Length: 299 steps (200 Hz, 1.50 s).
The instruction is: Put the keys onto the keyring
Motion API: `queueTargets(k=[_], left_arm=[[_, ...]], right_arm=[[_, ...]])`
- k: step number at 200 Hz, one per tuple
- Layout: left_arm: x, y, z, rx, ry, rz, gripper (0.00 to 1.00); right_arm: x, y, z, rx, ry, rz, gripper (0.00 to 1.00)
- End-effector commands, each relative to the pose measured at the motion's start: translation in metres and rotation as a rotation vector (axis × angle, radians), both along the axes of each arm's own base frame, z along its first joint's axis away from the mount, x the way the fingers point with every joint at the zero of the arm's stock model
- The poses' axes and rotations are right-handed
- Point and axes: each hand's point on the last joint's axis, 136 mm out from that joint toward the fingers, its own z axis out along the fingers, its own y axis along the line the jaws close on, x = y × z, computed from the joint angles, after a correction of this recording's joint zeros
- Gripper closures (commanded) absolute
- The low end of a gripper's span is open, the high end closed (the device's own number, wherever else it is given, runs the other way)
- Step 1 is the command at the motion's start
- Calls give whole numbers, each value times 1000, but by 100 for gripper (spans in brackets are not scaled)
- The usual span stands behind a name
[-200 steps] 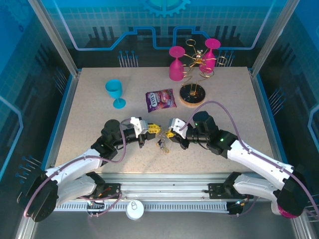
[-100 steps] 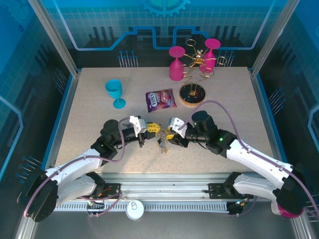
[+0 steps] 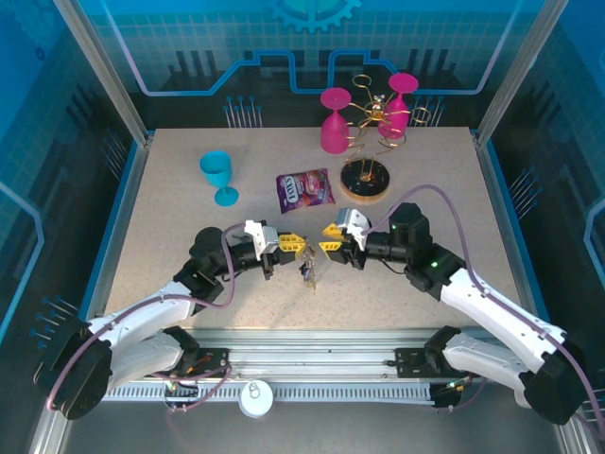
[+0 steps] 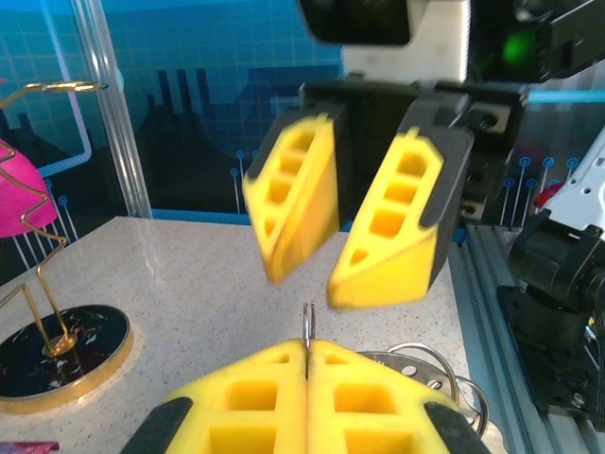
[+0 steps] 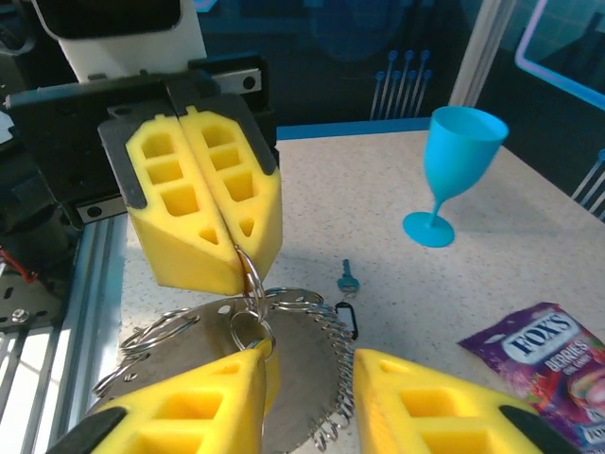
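Keyring [image 5: 248, 272] is pinched steady in the closed left gripper [image 5: 231, 255], presumably so the open right gripper [image 4: 317, 284] can thread keys [image 5: 347, 280].

White arms [image 3: 142, 310], black joints [image 3: 210, 252], purple cables [image 3: 437, 187], yellow hollow-celled tool fingers [image 4: 392, 227] — one green light [image 4: 516, 45].

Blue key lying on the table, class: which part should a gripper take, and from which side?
Take the blue key by its wider blue end, the one nearer the right wrist camera, coming straight down from above. It lies flat on the table, so a sideways approach would probably find nothing to close on, and the thin shank looks harder to pinch.
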Motion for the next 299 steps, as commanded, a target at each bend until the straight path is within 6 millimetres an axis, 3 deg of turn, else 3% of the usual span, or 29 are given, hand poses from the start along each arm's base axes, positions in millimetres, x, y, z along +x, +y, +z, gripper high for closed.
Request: queueTargets(k=[1, 92, 120, 141, 161, 168, 180, 200, 205, 209, 242, 299], left_arm=[[-7, 0, 15, -48, -42, -43, 100], [-8, -1, 15, -53, -34, -64, 100], [-8, -2, 15, -55, -28, -70, 100], [-7, -2, 12, -47, -19, -67, 100], [0, -1, 8, -23, -12, -38, 100], [2, -1, 6, -2, -12, -29, 99], [6, 0, 0, 52, -6, -8, 81], [9, 2, -7, 146, -16, 16, 74], [10, 3, -8, 164, -20, 21, 74], [10, 3, -10, 179, -19, 23, 74], [13, 4, -20, 242, -1, 27, 74], [12, 3, -20, 268, -9, 9, 79]], right_arm=[[-8, 13, 13, 49, -27, 89, 73], [-11, 27, 10, 67, -14, 155, 83], [-11, 29, 12, 76, -17, 166, 90], [-12, 29, 13, 78, -25, 171, 100], [-12, 26, 13, 62, -31, 166, 100], [-12, 24, 11, 47, -29, 161, 100], [-11, 20, 5, -5, -32, 147, 100], [-8, 13, -6, -128, -26, 123, 100], [-9, 11, -15, -167, -14, 120, 100], [-7, 11, -7, -178, -33, 116, 100], [-6, 10, -17, -344, -56, 117, 100], [-8, 24, -14, -463, -95, 179, 100]])
